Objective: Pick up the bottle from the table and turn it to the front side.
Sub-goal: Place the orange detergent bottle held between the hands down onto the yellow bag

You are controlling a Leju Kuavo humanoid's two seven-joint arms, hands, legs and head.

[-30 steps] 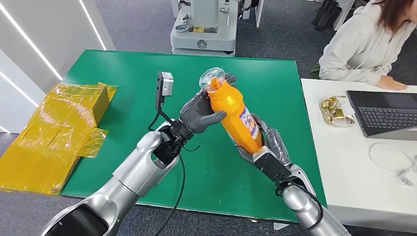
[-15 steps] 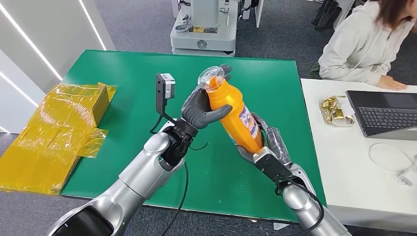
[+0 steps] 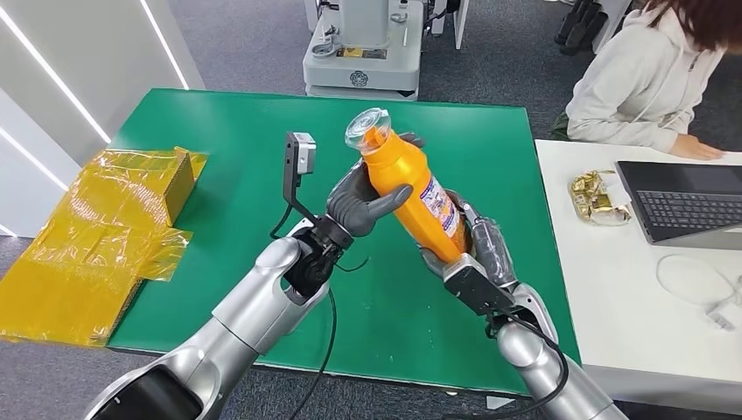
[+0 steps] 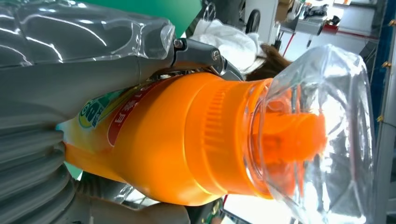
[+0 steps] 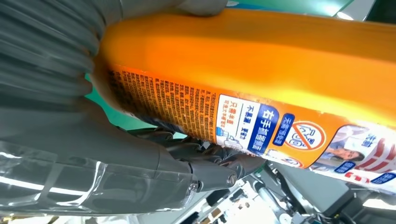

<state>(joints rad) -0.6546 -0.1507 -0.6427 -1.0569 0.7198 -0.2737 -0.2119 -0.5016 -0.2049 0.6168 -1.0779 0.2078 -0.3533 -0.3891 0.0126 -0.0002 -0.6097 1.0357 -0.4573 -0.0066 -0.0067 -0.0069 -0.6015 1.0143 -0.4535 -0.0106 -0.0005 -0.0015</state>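
Orange bottle (image 3: 411, 192) hangs above the green table (image 3: 219, 131), tilted with its clear cap toward the robot's left, the left hand (image 3: 363, 203) wrapped round its neck and the right hand (image 3: 477, 254) gripping its base, label facing right.

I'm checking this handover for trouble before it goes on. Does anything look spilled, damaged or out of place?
No spill or damage shows. The orange bottle is tilted above the green table, held by the left hand near its neck and the right hand at its base. Its clear cap is on. Crumpled yellow wrapping overhangs the table's edge.
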